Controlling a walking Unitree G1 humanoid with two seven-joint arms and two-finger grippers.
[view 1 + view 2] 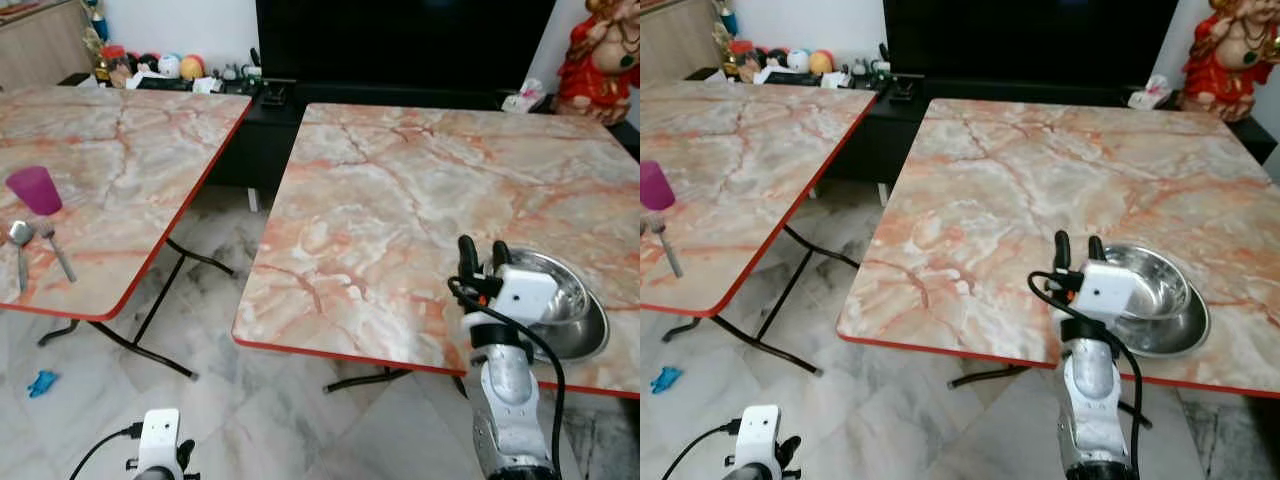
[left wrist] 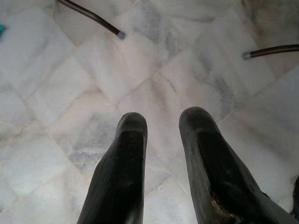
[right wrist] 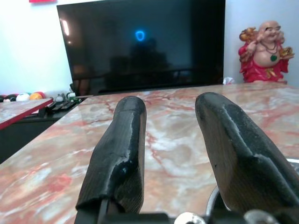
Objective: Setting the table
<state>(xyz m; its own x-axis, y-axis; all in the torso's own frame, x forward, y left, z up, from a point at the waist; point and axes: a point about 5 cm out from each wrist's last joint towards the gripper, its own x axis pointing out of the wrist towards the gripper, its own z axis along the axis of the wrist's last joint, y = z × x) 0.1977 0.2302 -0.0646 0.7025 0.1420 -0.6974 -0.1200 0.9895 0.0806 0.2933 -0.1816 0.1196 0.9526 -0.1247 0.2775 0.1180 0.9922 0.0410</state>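
No text or label (nor number) can be read.

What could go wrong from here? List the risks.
1. The bowl sits at the near edge of the right table; the right pincer, open beside its rim, could nudge it off.
2. The cup, spoon and fork lie on the left table, across a gap; carrying them over risks a drop on the floor.
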